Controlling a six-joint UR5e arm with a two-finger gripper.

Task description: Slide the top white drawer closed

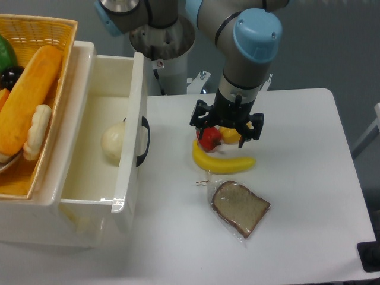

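The top white drawer [133,107] is pulled out to the right from the white cabinet [35,219] at the left. Its black arched handle [144,141] faces the table. A pale round object [112,142] lies inside it. My gripper [227,132] hangs over the table middle, to the right of the drawer front and apart from it. Its black fingers stand spread above a red and yellow toy fruit [209,138]. The gap shows nothing gripped, so it looks open. The lower drawer is hidden under the top one.
A yellow banana [222,162] lies just below the gripper. A bagged bread slice [239,207] lies nearer the front. A wicker basket [44,29] with a bread loaf [27,98] and other food sits on top of the cabinet. The arm's base [163,47] stands behind.
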